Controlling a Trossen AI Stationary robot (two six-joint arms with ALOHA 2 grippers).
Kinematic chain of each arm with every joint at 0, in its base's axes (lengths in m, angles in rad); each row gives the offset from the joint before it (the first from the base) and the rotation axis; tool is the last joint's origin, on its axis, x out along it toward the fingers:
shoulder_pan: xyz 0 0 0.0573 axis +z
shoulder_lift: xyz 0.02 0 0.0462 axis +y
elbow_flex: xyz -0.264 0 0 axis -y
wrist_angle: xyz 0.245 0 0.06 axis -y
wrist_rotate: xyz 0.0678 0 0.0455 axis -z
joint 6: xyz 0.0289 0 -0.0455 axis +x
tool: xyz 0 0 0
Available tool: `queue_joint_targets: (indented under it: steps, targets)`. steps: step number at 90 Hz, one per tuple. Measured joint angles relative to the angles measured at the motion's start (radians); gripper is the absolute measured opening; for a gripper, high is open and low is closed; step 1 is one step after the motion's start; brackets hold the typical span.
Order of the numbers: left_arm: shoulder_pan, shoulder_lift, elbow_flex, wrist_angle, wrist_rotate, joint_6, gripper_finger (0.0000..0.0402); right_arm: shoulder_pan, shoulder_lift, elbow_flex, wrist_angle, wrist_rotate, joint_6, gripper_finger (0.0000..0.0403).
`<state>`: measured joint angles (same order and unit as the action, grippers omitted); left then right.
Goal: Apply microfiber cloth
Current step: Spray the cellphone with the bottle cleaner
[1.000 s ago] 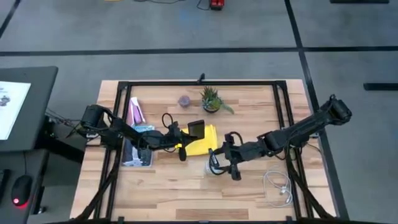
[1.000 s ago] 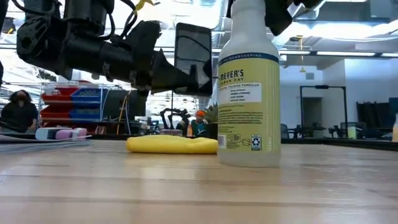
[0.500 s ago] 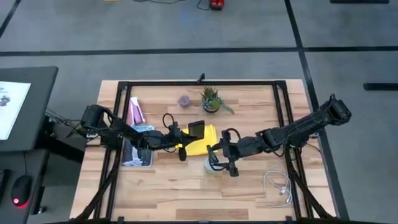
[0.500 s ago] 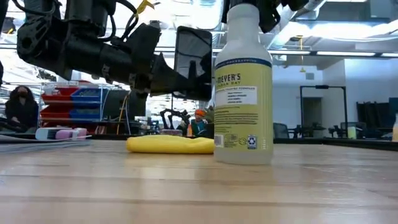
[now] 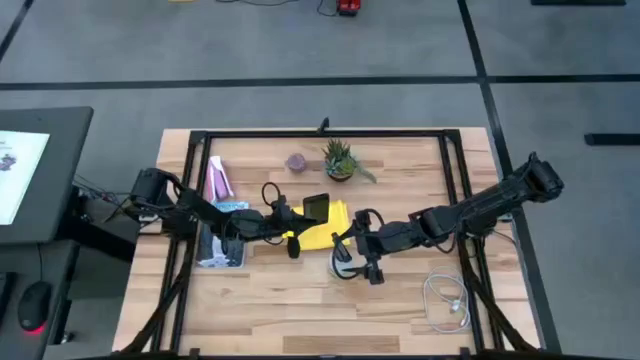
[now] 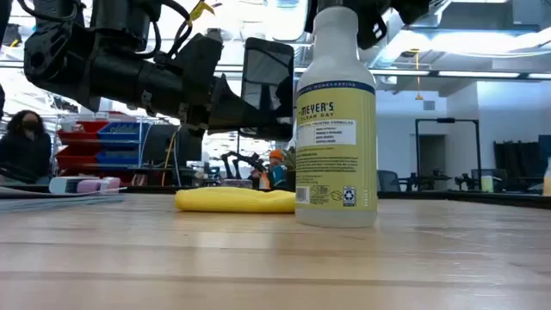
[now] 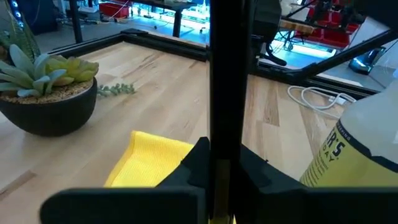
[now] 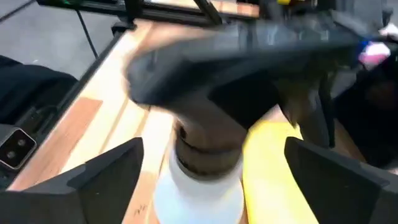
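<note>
The left gripper (image 5: 297, 222) is clamped on a black smartphone (image 6: 265, 77), held upright on edge above the yellow microfiber cloth (image 6: 234, 200), which lies bunched on the wooden table (image 5: 400, 310). The right gripper (image 5: 350, 256) hovers over a spray bottle (image 6: 336, 129) standing just beside the cloth, fingers spread wide around its nozzle. A potted succulent (image 5: 339, 160) sits behind.

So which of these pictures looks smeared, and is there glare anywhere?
The right wrist view is the smeared one: the spray bottle top and its dark trigger look streaked, as does the microfiber cloth behind. The low view is sharp on the bottle label, with bright ceiling lights glaring behind it. The left wrist view is crisp on the potted succulent, with a bluish glow beyond the table.
</note>
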<state>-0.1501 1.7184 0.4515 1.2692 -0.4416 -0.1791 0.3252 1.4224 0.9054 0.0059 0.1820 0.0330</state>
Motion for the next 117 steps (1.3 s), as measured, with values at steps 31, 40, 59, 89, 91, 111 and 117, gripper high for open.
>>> queue_joint_targets:
  steps: [31,40,59,89,91,111,117]
  targets:
    - [0.000,0.000,0.000,0.000,0.000,0.000,0.0009,-0.032,-0.003,0.000,0.003,0.012,-0.013,0.0396]
    - [0.000,0.000,0.000,0.006,0.000,-0.006,0.0009,-0.035,-0.003,0.000,0.013,0.014,-0.015,0.0396]
    - [0.000,0.000,0.000,0.075,0.000,-0.034,0.0009,-0.035,-0.004,0.000,0.051,0.018,-0.016,0.0396]
    - [0.000,0.000,0.026,0.088,0.001,-0.069,0.0009,-0.035,-0.004,0.000,0.057,0.029,0.029,0.0390]
    - [0.000,0.000,0.032,0.085,0.001,-0.068,0.0009,-0.035,-0.004,0.000,0.058,0.029,0.035,0.0389]
    - [-0.003,0.000,0.082,0.038,0.048,-0.069,0.0009,-0.029,-0.004,0.000,0.085,0.029,0.042,0.0377]
    - [-0.007,0.000,0.092,0.023,0.048,-0.065,0.0009,-0.024,-0.004,0.000,0.093,0.030,0.028,0.0375]
